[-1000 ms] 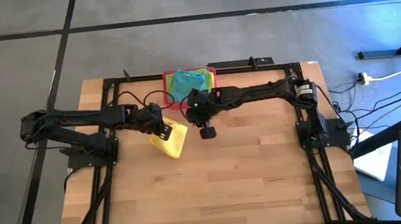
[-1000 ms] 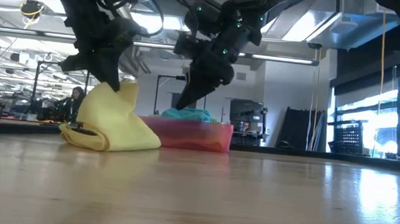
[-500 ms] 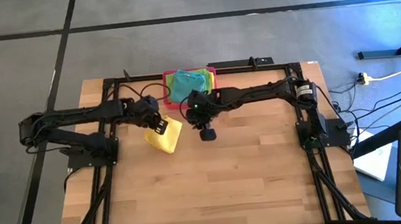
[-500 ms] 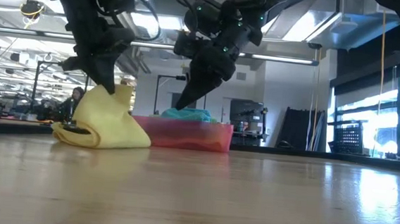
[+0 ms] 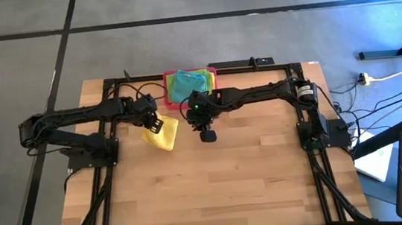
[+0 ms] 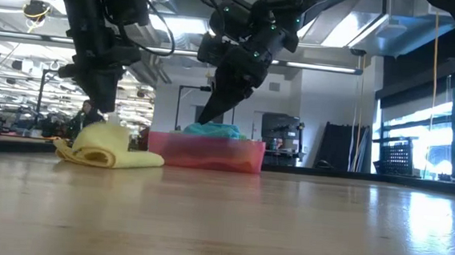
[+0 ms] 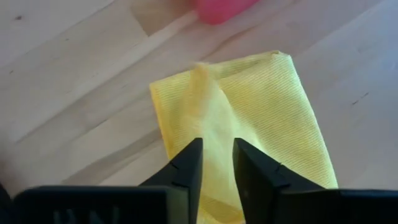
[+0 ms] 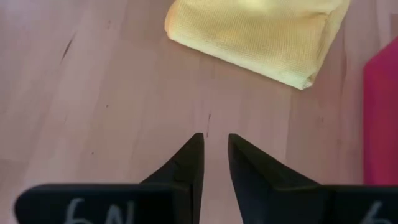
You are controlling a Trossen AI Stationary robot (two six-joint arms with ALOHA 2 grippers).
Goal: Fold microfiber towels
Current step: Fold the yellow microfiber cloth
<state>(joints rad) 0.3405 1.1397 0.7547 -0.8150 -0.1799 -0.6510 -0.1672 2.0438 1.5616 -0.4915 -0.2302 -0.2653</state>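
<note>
- Just above the folded yellow towel (image 5: 161, 134), the left end effector (image 5: 150, 122) hangs with its two fingers (image 7: 186, 171) slightly apart, a narrow slit of cloth showing between them; nothing is pinched.
- Directly below this end effector in the left wrist view, the yellow towel (image 7: 249, 118) lies on the table (image 5: 223, 185) as a rough rectangle, with a raised crease running from the fingertips toward its far edge.
- In the low view the same towel (image 6: 107, 147) rests as a low, rounded bundle on the wood, the left end effector (image 6: 100, 106) poised over its top, seemingly clear of it.
- Just beyond the towel from the left end effector sits the pink tray (image 5: 212, 72), with a teal towel (image 5: 189, 82) heaped in it and a bit of yellow towel at its right edge.
- In the low view the pink tray (image 6: 210, 152) stands just beside the yellow bundle, teal cloth (image 6: 211, 130) showing over its rim.
- The right end effector (image 5: 207, 133) hovers above bare wood, beside the yellow towel and in front of the tray.
- Its fingers (image 8: 186, 165) stand narrowly apart and hold nothing; the table shows through the gap.
- Ahead of the right end effector lies the yellow towel (image 8: 261, 31), apart from the fingertips, and the tray's pink wall (image 8: 380, 112) rises to one side.
</note>
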